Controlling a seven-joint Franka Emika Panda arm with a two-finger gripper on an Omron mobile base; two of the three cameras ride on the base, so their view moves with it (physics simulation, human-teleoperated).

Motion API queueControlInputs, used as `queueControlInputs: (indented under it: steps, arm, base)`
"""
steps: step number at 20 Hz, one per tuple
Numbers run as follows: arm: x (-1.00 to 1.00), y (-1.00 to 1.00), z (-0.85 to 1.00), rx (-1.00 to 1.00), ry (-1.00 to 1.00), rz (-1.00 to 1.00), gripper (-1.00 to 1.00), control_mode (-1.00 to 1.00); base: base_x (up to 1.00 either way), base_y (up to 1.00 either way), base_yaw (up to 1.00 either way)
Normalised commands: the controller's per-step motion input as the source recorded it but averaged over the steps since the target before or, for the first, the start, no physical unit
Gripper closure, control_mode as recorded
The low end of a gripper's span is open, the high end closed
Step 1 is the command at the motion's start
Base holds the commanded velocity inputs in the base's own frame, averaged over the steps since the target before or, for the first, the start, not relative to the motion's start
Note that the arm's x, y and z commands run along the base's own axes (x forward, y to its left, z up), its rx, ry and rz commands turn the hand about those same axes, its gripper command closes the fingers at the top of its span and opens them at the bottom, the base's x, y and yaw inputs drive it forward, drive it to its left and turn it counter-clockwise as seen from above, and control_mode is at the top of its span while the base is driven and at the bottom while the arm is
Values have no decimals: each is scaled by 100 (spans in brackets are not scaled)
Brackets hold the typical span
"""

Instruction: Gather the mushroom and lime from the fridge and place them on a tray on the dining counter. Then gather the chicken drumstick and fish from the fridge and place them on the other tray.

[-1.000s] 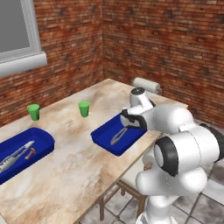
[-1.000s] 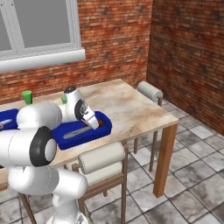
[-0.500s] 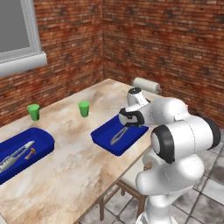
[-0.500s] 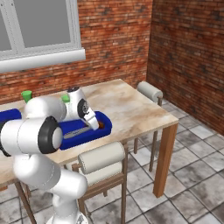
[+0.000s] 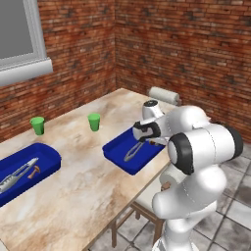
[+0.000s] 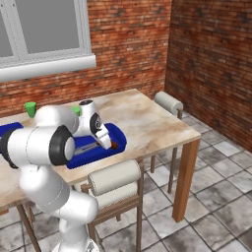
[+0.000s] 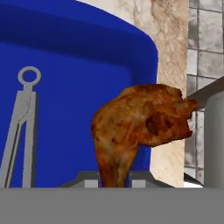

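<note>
Since the earlier frame the arm's elbow has risen, up and away from the base, while the wrist stays above the near tray's right end. The gripper (image 7: 114, 178) is clamped narrow on the chicken drumstick (image 7: 140, 124), which hangs just over the blue floor of that tray near its rounded corner; whether the meat already touches the tray I cannot tell. A pair of metal tongs (image 5: 133, 151) lies in the same tray, just beside the drumstick. On the dining counter (image 5: 93, 181), well to the left of the near tray, the second tray (image 5: 46, 154) holds another pair of tongs and a small brown mushroom-like item (image 5: 33, 172); no lime or fish is plain there. Two green cups (image 5: 93, 121) stand beyond the trays. My reading is that the drumstick's delivery is nearly complete, needing only release, and the fish probably remains to be fetched.
</note>
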Motion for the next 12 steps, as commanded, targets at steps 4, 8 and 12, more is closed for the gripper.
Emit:
queueControlInputs:
  steps: [4,8,12]
  arm:
    - [10,0,-13,3,3,-3,100,-100]
    - [11,1,-4,2,1,-2,100,-100]
    - [4,16,-5,0,2,-1,-100,-100]
  base:
    - [0,0,0]
    - [0,0,0]
    - [0,0,0]
